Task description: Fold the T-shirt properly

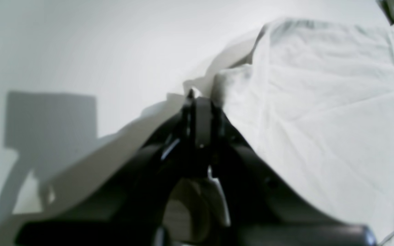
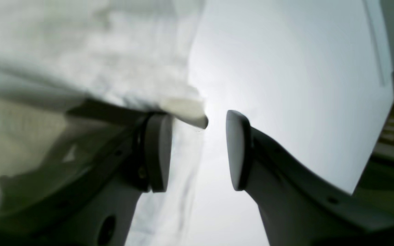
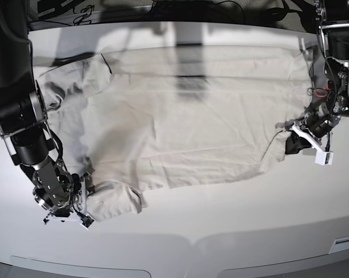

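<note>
T-shirt spread on table; left gripper pinching its hem, right gripper spread beside its sleeve.

Bright overhead light, soft shadows; wrist pics blurry (esp. close up), base sharp.

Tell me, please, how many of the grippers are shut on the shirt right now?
1. The left gripper is shut on the shirt at its edge; the right gripper stands open beside a sleeve corner, gripping nothing.
</note>
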You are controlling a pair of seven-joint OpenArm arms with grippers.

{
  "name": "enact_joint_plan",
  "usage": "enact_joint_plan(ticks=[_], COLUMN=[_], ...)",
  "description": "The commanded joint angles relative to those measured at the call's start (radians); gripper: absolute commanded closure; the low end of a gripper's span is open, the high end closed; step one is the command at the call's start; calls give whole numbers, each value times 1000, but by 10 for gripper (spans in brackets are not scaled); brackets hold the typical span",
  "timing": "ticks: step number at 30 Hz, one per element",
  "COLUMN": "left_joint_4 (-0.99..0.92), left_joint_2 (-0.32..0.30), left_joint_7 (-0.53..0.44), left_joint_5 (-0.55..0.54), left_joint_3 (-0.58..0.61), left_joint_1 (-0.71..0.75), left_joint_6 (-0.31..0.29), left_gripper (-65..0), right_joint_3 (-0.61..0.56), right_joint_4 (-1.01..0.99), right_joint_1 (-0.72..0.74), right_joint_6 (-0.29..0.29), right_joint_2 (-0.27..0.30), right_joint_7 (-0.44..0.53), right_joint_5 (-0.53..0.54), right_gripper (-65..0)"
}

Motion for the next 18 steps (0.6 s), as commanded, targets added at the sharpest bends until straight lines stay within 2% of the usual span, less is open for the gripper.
enact_joint_plan(ticks=[1,9,15,18], left_joint_4=[18,18,18,18], left_joint_2=[-19,-19,-19,-19], left_joint_7=[-22,6,22,22], left_joint_5=[-15,-15,-15,-15], left_joint_3=[-5,-5,-5,-5], left_joint_1=[-17,-14,-14,-14], left_joint_6=[-10,-10,-10,-10], left_gripper=[0,0,0,0], right_joint_3=[2,2,2,2], right_joint_4=[10,10,10,10], right_joint_1=[39,39,37,34], right_joint_6=[-13,-11,14,-16], right_joint_2=[6,-40,-44,-35], right_joint_7=[21,32,-2,-28], right_joint_5=[-16,-42,-42,-35], right_gripper=[-245,-245,-245,-245])
